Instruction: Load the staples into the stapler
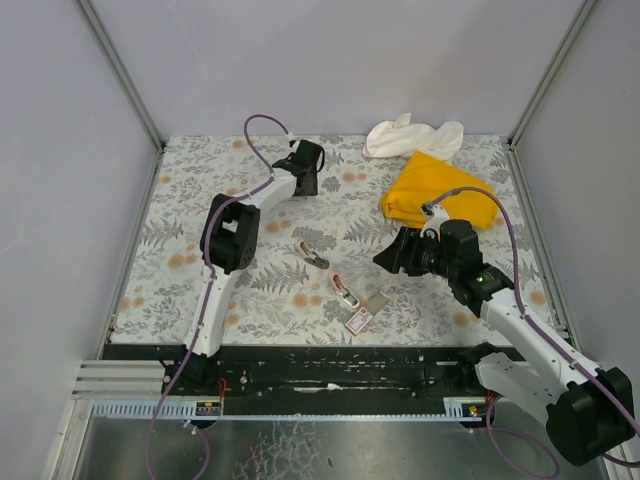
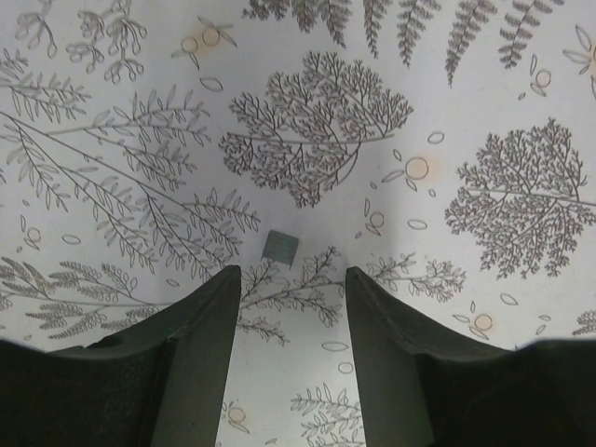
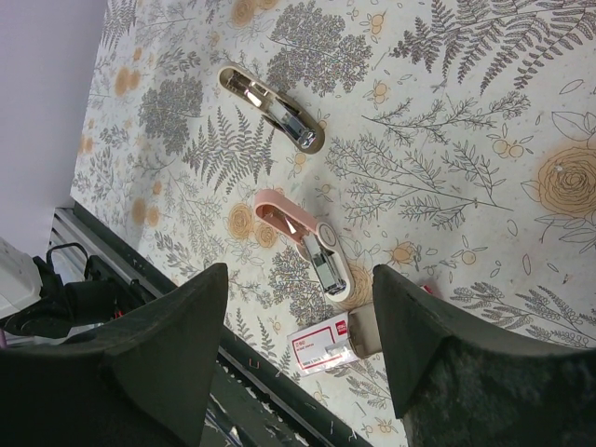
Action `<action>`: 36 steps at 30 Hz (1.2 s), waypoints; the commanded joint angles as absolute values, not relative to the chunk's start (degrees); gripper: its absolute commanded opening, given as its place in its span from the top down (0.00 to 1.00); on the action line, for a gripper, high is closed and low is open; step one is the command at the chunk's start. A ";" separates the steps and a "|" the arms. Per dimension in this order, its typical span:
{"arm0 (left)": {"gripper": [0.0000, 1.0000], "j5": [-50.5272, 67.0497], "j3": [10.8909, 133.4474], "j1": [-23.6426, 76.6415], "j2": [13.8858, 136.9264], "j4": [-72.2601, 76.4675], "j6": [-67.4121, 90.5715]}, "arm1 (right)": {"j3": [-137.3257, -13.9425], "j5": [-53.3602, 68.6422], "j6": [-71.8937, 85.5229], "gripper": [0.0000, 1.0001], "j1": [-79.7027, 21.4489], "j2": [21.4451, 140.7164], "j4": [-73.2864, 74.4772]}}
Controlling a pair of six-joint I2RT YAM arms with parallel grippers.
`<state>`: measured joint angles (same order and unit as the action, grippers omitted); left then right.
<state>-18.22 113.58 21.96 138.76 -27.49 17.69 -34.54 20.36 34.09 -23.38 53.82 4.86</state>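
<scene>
A pink stapler (image 1: 345, 290) lies open on the floral tablecloth near the front middle, its metal staple channel showing in the right wrist view (image 3: 317, 256). A beige stapler (image 1: 312, 255) lies just behind it, also seen in the right wrist view (image 3: 270, 104). The white staples box with a red label (image 1: 359, 320) lies by the front edge, its tan inner piece (image 3: 365, 328) slid out. My right gripper (image 1: 388, 256) is open and empty, hovering right of the staplers (image 3: 298, 272). My left gripper (image 1: 306, 178) is open and empty at the back, over bare cloth (image 2: 291, 272).
A yellow cloth (image 1: 440, 190) and a white cloth (image 1: 412, 135) lie at the back right. A small grey square (image 2: 280, 247) lies on the tablecloth just ahead of the left fingers. The table's black front rail (image 3: 261, 382) runs just below the staples box.
</scene>
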 commanded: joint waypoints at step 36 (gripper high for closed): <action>0.88 -11.69 106.91 20.86 137.24 -26.25 18.29 | -32.56 17.88 35.82 0.31 -23.82 53.79 3.40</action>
<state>-14.98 112.33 20.29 138.91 -24.12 16.32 -32.80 18.87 35.40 -23.38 53.89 4.86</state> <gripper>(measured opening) 0.151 0.692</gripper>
